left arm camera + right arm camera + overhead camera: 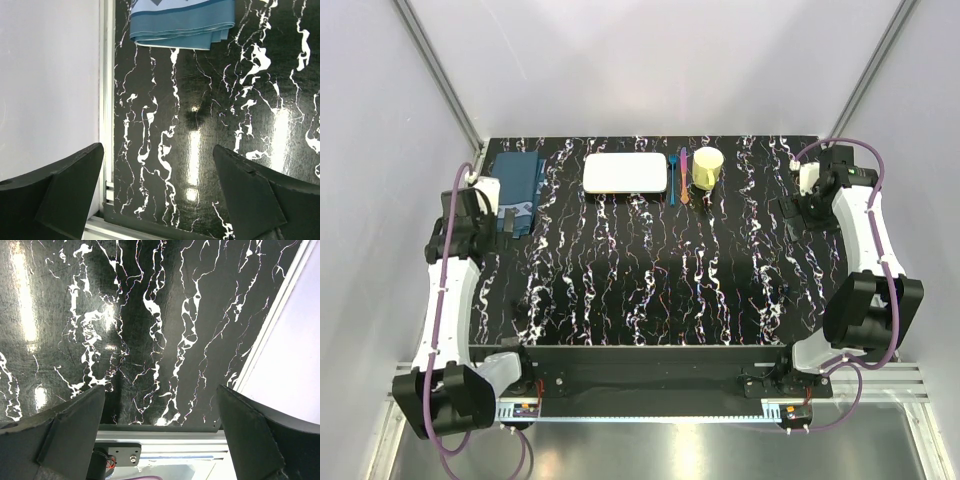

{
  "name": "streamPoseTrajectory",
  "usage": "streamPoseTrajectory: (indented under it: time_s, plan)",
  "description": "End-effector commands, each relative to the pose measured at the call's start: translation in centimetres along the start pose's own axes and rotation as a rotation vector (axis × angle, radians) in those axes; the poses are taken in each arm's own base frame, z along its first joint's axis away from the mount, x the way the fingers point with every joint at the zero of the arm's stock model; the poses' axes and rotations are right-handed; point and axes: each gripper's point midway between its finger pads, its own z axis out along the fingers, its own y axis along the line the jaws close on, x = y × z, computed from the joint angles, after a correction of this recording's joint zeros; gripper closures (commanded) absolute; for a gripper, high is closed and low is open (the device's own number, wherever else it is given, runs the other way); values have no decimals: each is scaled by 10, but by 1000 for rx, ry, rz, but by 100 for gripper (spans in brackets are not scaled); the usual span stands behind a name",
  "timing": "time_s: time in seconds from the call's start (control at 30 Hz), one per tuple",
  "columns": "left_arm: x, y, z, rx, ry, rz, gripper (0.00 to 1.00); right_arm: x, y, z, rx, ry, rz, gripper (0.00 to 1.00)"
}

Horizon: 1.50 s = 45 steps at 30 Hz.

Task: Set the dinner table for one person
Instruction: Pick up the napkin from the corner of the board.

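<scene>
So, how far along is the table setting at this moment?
Done: nothing looks set yet. The folded placemat, white plate, blue utensil, orange utensil and yellow cup sit in a row at the far edge of the dinner table. In hand: nothing; the left gripper and right gripper are open. Left: the whole layout, probably placemat first.

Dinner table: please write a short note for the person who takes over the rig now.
Left claw: open, empty, near the folded placemat.
Right claw: open, empty, over the bare dinner table near its right edge.
White plate, blue utensil, orange utensil and yellow cup lie in a row along the far edge.
Done: nothing laid yet.
To do: probably unfold the placemat, then arrange the rest.
</scene>
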Motion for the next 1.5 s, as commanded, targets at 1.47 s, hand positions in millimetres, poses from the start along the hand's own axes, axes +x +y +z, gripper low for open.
streamPoseTrajectory:
  time_s: [1.47]
  plan:
    - [-148,-55,83,36,-86,239,1,-166,-71,-19,163,-324,161,0]
